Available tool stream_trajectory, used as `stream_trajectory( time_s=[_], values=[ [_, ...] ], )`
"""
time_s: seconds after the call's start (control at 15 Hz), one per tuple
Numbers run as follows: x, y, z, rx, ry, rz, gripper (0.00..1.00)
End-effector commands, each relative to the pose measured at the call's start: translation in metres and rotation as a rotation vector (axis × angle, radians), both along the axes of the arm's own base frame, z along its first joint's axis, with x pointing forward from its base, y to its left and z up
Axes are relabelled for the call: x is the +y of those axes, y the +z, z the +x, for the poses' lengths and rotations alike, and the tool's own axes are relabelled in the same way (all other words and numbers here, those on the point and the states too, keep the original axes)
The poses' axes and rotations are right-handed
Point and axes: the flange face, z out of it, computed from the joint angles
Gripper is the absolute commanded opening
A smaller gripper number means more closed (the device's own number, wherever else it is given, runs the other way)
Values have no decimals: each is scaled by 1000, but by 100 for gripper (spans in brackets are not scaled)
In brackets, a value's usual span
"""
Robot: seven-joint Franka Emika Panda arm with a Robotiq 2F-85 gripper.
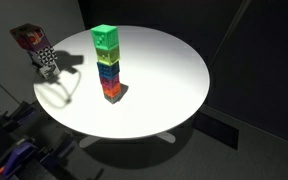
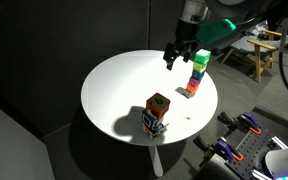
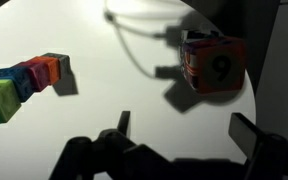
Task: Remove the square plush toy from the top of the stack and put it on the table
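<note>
The square plush toy, red-orange with yellow patches, sits on top of the stack, whose middle is a black-and-white chequered cube, near the edge of the round white table. Both also show in an exterior view, the toy on the chequered cube. In the wrist view the toy lies ahead of the jaws. My gripper hangs open and empty above the table, well apart from the stack; its two fingers frame bare tabletop.
A tall multicoloured tower of cubes with a green one on top stands on the table, close to the gripper, and shows at the left of the wrist view. Dark walls surround the table. Equipment stands off the table's edge.
</note>
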Motion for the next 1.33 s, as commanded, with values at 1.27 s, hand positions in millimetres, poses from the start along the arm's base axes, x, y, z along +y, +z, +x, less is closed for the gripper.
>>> stream_trajectory(
  time_s=[1.27],
  values=[
    [10, -17, 13, 185, 110, -11, 100]
  ],
)
